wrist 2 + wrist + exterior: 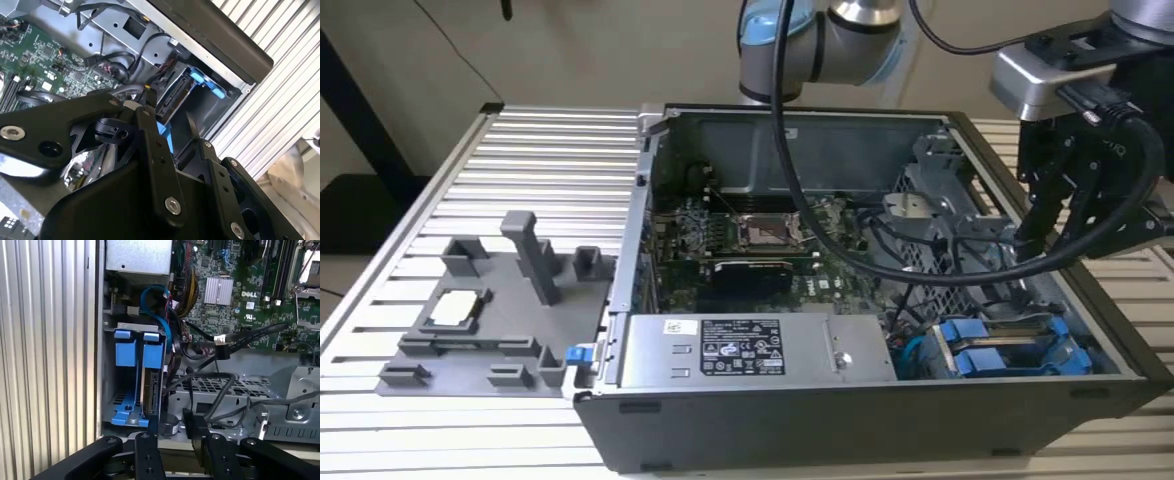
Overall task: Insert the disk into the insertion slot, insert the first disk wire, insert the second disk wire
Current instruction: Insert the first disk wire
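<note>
The disk (150, 386) sits edge-up in a slot of the drive bay, its bright blue frame (153, 348) at one end and its connector edge bare. It also shows in the second wrist view as the disk (172, 97). My gripper (171, 422) hovers just over the disk's connector end, open, with nothing between its black fingers (151, 427). In the exterior view the gripper (1042, 232) hangs above the blue carriers (1001, 350) at the case's near right corner. A black cable with a plug (221, 347) and a blue cable (161, 307) lie loose beside the bay.
A second blue-framed carrier (125, 348) stands in the neighbouring slot. The open computer case (854, 410) holds a motherboard (747, 240), a power supply (747, 350) and a metal drive cage (941, 215). A grey fixture block (480, 320) lies on the slatted table at the exterior view's left.
</note>
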